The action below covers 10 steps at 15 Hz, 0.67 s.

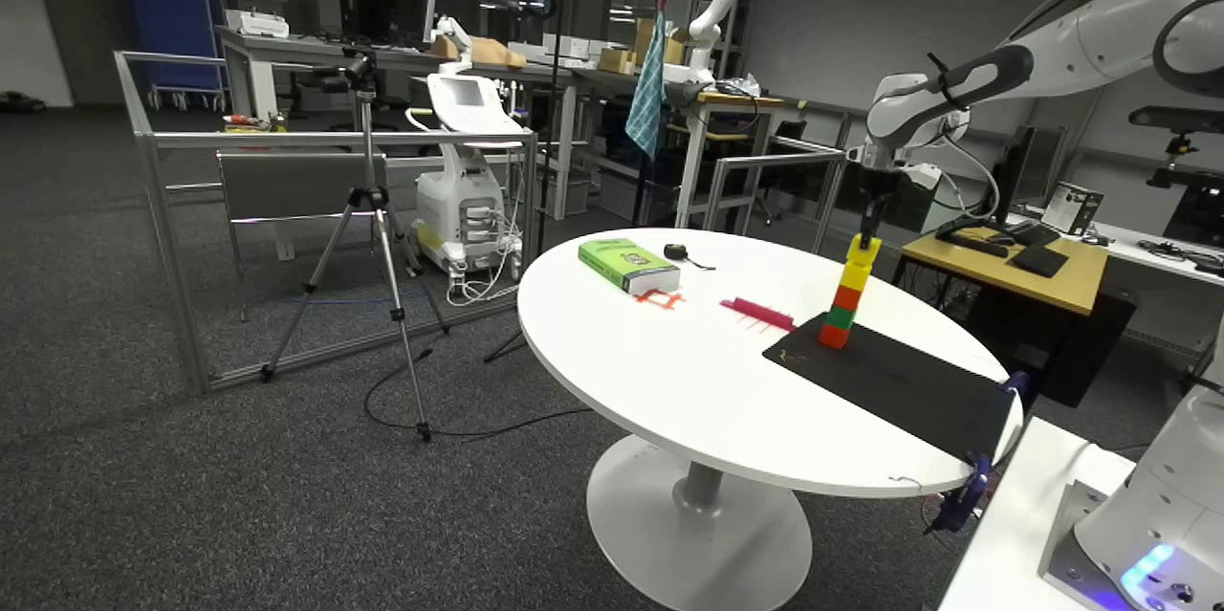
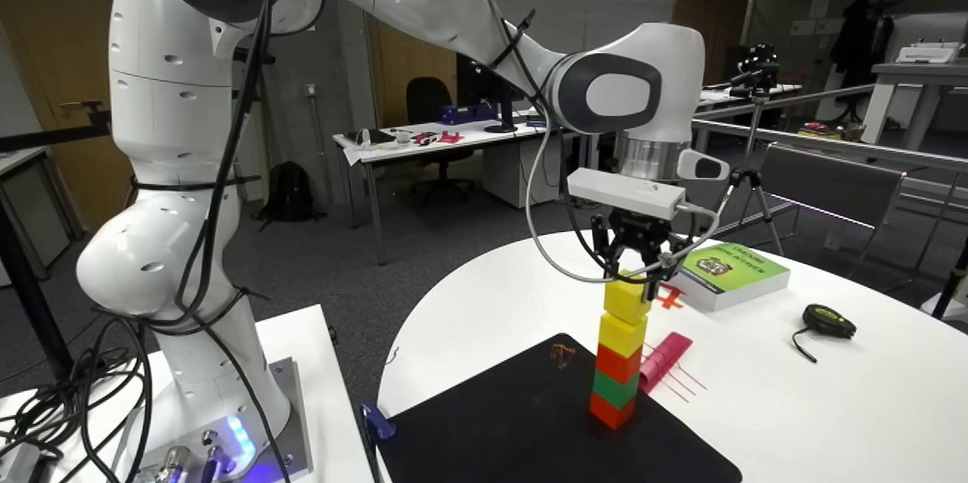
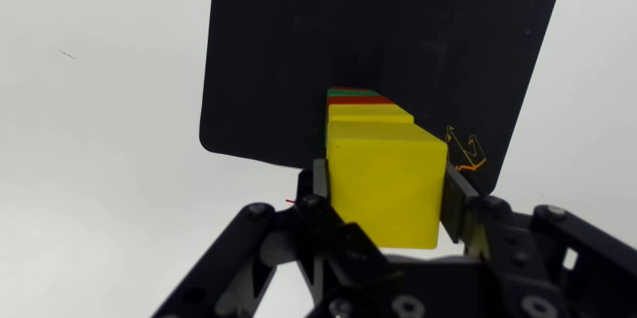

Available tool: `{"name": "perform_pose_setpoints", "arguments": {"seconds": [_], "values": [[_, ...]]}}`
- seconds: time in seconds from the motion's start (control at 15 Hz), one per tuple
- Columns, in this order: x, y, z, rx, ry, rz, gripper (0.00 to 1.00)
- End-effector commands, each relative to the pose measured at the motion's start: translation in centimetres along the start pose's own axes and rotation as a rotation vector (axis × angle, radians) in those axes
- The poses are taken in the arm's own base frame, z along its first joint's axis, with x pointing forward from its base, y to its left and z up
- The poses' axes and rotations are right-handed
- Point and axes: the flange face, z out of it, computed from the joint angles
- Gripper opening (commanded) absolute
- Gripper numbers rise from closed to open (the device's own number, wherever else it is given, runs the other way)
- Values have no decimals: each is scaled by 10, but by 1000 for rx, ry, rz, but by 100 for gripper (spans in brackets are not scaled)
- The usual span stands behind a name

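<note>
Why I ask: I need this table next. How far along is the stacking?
Done: four lower cubes stand stacked on the black mat. In hand: the gripper is closed on the top yellow cube, which appears to rest on them. Left: probably its release, as both fingers clasp it.

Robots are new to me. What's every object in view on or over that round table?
Yellow cubes: two, yellow, top of the stack
Red cubes: two, red, stack's bottom and middle
Green cube: one, green, between red cubes
Mat: one, black, under stack
Pink piece: one, pink, beside mat
Book: one, green, on the table
Red crossed shape: one, red, beside book
Tape measure: one, black, near book
Clamps: two, blue, at table's rim
Robot arm: one, white, reaching over the table
Gripper: one, black, closed on the upper yellow cube
</note>
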Motion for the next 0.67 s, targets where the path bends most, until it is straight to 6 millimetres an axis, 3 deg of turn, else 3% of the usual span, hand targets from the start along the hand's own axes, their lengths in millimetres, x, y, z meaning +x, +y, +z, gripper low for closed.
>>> {"name": "perform_pose_setpoints", "arguments": {"seconds": [0.0, 0.6], "values": [[-1, 6, -8, -7, -2, -17, 30], [-3, 6, -6, -23, 14, 2, 30]]}}
